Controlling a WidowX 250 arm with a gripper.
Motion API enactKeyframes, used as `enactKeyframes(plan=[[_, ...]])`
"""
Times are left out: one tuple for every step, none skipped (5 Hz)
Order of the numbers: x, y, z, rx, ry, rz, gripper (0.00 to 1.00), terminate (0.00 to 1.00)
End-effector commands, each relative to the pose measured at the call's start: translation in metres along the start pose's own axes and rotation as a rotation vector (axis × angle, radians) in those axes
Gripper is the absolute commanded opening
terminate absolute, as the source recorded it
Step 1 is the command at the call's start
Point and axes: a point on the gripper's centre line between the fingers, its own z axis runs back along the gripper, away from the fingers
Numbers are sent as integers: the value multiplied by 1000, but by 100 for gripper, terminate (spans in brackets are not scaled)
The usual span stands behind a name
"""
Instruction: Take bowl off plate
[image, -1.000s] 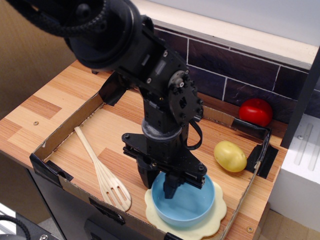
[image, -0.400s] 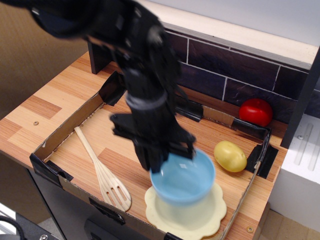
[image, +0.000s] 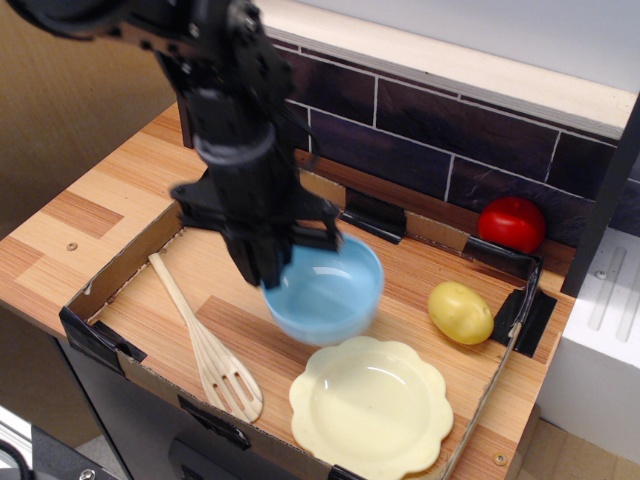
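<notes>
My gripper (image: 268, 262) is shut on the left rim of the light blue bowl (image: 327, 290) and holds it tilted above the wooden tray floor, up and to the left of the plate. The pale yellow scalloped plate (image: 372, 406) lies bare at the front right of the tray, with nothing on it. The black arm hides the bowl's left edge and the fingertips.
A wooden slotted spatula (image: 205, 343) lies at the front left. A yellow potato (image: 460, 312) and a red tomato (image: 511, 224) sit at the right. Low cardboard walls (image: 120, 275) ring the tray. A dark tiled wall (image: 450, 140) stands behind.
The gripper lifted the bowl off the plate and carried it up and to the left. The plate now lies uncovered.
</notes>
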Motion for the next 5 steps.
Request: enactKeyframes(plan=[[45, 38, -12, 74, -53, 113, 0, 0], [56, 51, -24, 114, -51, 139, 0, 0], [58, 53, -24, 108, -46, 149, 0, 0], [57, 51, -18, 107, -37, 159, 100, 0], [56, 49, -10, 92, -52, 161, 100, 0]])
